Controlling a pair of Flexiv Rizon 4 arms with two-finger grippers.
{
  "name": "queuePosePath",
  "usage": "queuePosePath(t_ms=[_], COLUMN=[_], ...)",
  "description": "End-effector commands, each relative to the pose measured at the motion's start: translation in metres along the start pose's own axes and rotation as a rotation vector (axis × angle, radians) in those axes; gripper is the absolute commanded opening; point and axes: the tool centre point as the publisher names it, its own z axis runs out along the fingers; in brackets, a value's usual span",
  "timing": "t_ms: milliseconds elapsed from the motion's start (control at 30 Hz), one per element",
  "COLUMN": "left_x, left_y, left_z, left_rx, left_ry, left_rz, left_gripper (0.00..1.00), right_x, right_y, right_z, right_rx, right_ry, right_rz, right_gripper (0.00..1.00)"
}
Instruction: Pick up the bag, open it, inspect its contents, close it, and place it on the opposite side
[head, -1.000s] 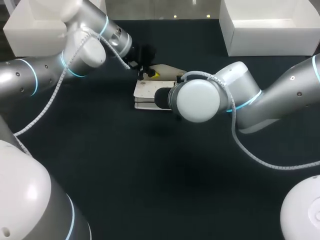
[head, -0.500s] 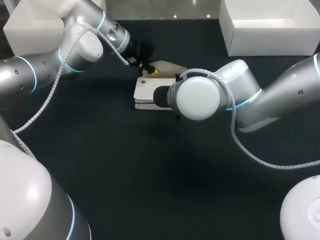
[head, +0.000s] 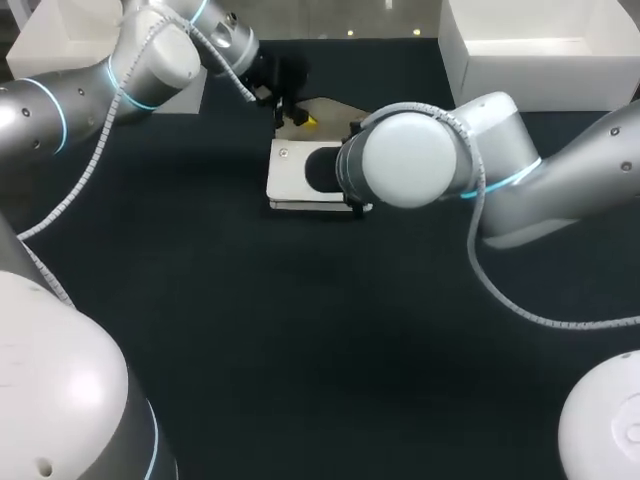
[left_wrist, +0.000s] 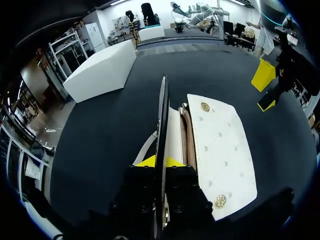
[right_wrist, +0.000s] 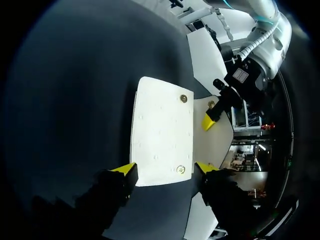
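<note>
The bag (head: 290, 175) is held up above the dark table (head: 300, 350), a little toward 12 o'clock from its middle, a white rectangle with a brass snap (right_wrist: 184, 98) near one corner and another (right_wrist: 180, 170) near the next. Its flap (left_wrist: 162, 115) is lifted off the body and stands nearly upright along the bag's 12 o'clock edge. In the left wrist view it shows edge-on. The left gripper (left_wrist: 161, 162) comes in from 10 o'clock and is clenched on that flap, one yellow tip on each face. The right gripper (right_wrist: 165, 170) comes in from 3 o'clock and straddles the bag's 3 o'clock end. Its fingers (right_wrist: 125, 170) are spread wide, and one presses each long edge, so it is grasping the bag body. A white box (head: 540, 60) stands at the table's 1 o'clock corner and another (head: 60, 40) at 11 o'clock.
</note>
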Motion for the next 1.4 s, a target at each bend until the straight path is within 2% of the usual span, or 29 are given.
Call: queuePosePath(t_ms=[33,267,433,800,1000,1200,1400], left_x=[-0.004,0.000,0.003,0.003,0.006,0.011,0.015], left_y=[-0.007,-0.013,-0.017,-0.017,-0.018,-0.027,-0.034], left_z=[-0.017,-0.030,-0.040,-0.040,-0.043,-0.055,-0.068], left_rx=[-0.016,-0.019,0.048,0.048,0.042,-0.015,-0.008], left_ry=[0.029,0.037,0.110,0.110,0.099,0.041,0.012], left_rz=[-0.002,-0.014,-0.005,-0.005,-0.011,-0.035,-0.073], left_gripper=[0.00,0.00,0.00,0.00,0.00,0.00,0.00], right_x=[-0.006,-0.018,-0.028,-0.052,-0.064,-0.075,-0.083], right_y=[-0.003,0.000,0.003,0.009,0.016,0.018,0.016], right_z=[-0.012,-0.014,-0.012,-0.014,-0.005,0.007,0.022], right_rx=[0.000,0.000,0.000,0.002,0.012,0.026,0.055], right_ry=[-0.005,-0.016,-0.019,-0.049,-0.057,-0.059,-0.045], right_rz=[-0.009,-0.034,-0.038,-0.085,-0.114,-0.120,-0.116], right_gripper=[0.00,0.00,0.00,0.00,0.00,0.00,0.00])
